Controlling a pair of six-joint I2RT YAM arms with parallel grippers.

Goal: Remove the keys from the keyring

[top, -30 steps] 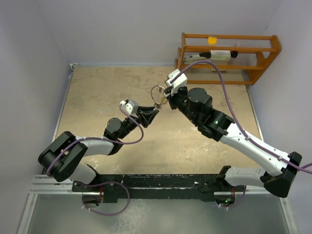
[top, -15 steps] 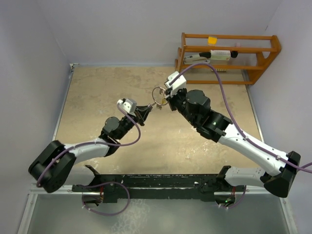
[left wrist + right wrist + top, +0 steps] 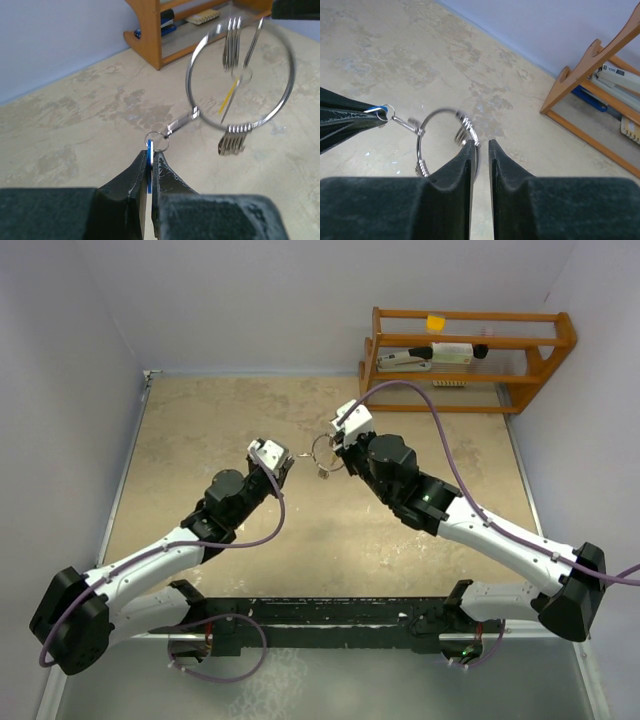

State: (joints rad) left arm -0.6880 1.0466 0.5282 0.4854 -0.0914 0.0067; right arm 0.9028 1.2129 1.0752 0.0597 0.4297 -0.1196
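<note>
Now left end effector (image 3: 284,464) farther left

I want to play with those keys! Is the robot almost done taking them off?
Not nearly. Done: nothing, no loose key shows. In hand: the left hand pinches the blue key, linked to the keyring; the right hand sits at the ring, slightly parted. Left: silver keys and yellow key hang on it.

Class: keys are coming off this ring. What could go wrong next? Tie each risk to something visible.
1. The right gripper stands slightly open by the keyring: the ring may slip free and dangle from the blue key pinched in the left gripper.
2. The silver keys hang loose on the ring; a swing could snag them on a finger.
</note>
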